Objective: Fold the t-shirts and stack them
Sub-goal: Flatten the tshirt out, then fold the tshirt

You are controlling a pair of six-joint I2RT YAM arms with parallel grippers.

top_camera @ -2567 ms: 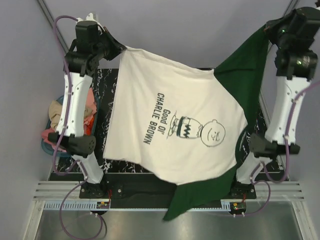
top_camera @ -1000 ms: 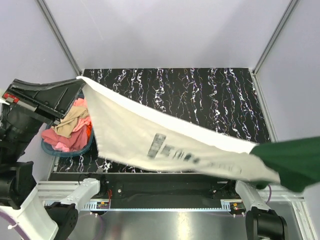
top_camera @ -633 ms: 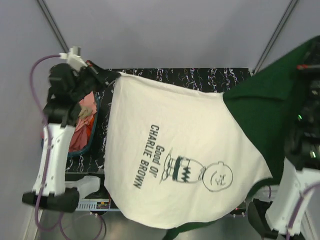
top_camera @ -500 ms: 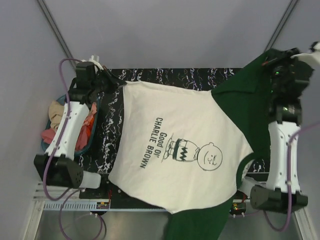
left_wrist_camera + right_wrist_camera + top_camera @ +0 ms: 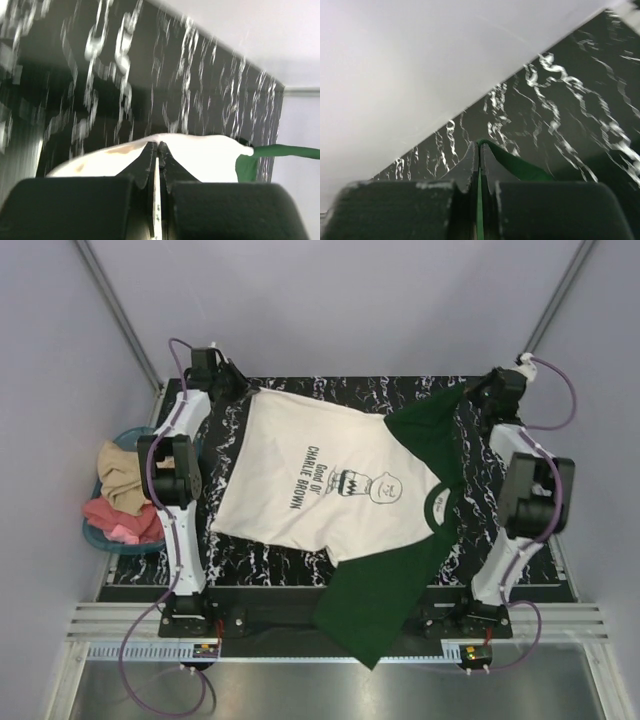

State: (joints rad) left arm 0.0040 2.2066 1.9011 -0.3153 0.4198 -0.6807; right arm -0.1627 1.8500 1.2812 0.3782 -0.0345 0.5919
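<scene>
At desk (image 5: 340, 388) far corners, left tool (image 5: 230, 382) clamps cream t-shirt (image 5: 300, 480), right tool (image 5: 480, 390) clamps its green sleeve, the t-shirt (image 5: 385, 585) just flung down, unfolded.

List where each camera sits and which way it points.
Top external: overhead behind the bases, looking down on the table; both arms, left gripper and right gripper near its far edge.
Left wrist: behind the shut left gripper pinching the cream-white t-shirt, facing across the table.
Right wrist: behind the shut right gripper pinching the t-shirt's dark green sleeve, facing table and wall.
All three show the dark green sleeve.
</scene>
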